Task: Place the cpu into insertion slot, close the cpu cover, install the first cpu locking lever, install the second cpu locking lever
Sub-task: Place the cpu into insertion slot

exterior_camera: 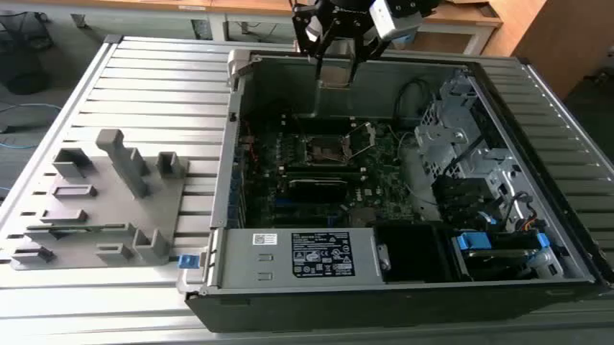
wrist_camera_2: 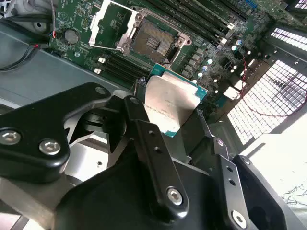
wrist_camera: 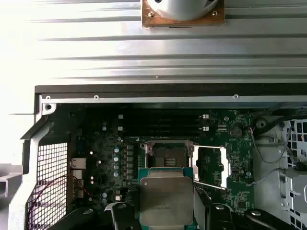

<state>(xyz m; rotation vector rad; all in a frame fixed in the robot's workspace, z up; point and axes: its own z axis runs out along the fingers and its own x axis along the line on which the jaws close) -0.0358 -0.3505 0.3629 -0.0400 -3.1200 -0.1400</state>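
Step one: end effector (exterior_camera: 334,72) pinching the cpu (wrist_camera: 166,201) by its edges, high over the far wall of the case (exterior_camera: 223,187). Below, the slot (wrist_camera: 166,154) lies bare, cover (wrist_camera: 211,165) swung open. Placing calls for squaring chip to slot, I'd say.

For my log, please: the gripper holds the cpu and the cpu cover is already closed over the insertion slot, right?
Not closed: the first wrist view shows the cpu cover open beside the insertion slot. The gripper does hold the cpu.
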